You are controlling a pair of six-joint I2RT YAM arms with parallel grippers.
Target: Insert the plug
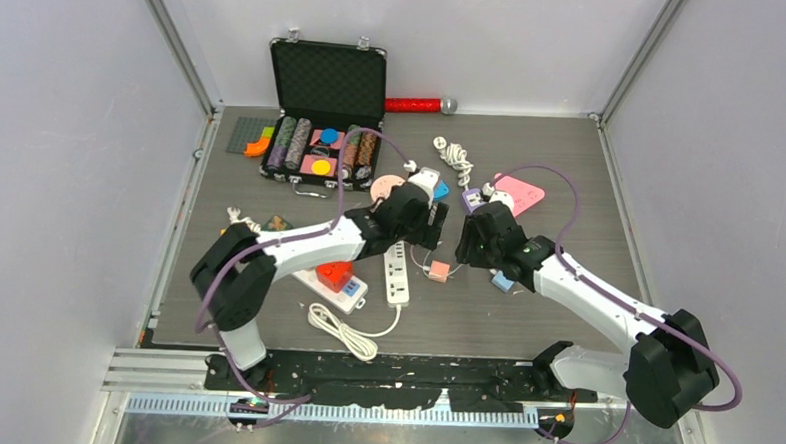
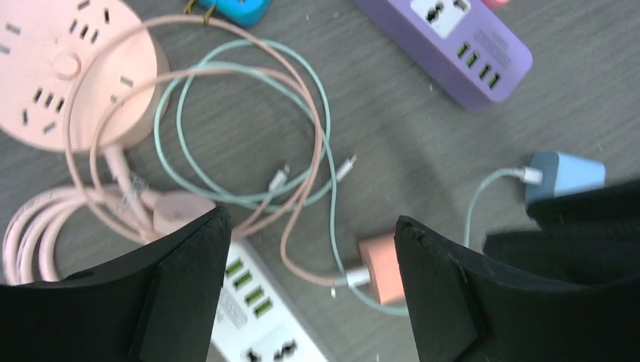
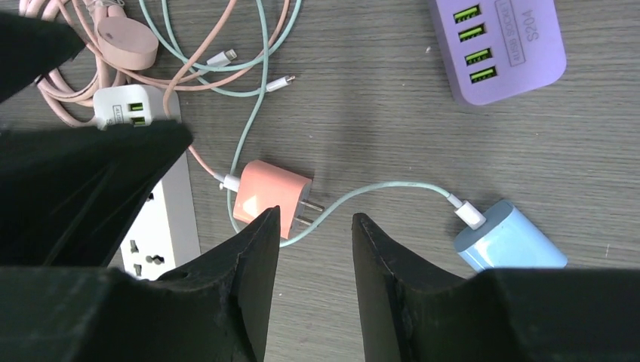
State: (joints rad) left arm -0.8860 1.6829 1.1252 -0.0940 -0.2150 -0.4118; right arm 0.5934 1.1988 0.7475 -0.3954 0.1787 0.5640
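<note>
An orange plug adapter [image 3: 268, 197] with two prongs lies flat on the table, a pink cable in its back; it also shows in the top view [image 1: 438, 271] and the left wrist view [image 2: 383, 268]. A white power strip [image 1: 397, 272] lies just left of it, seen too in the right wrist view [image 3: 162, 226] and the left wrist view [image 2: 256, 317]. My left gripper [image 2: 312, 226] is open and empty above the strip and the adapter. My right gripper [image 3: 315, 219] is open and empty, hovering just above the adapter's prongs.
A light blue adapter [image 3: 509, 237] on a teal cable lies right of the orange one. A purple strip [image 3: 502, 45], a round pink socket hub [image 2: 64, 72], a second white strip with a red plug [image 1: 338, 283] and an open chip case [image 1: 324, 109] lie around.
</note>
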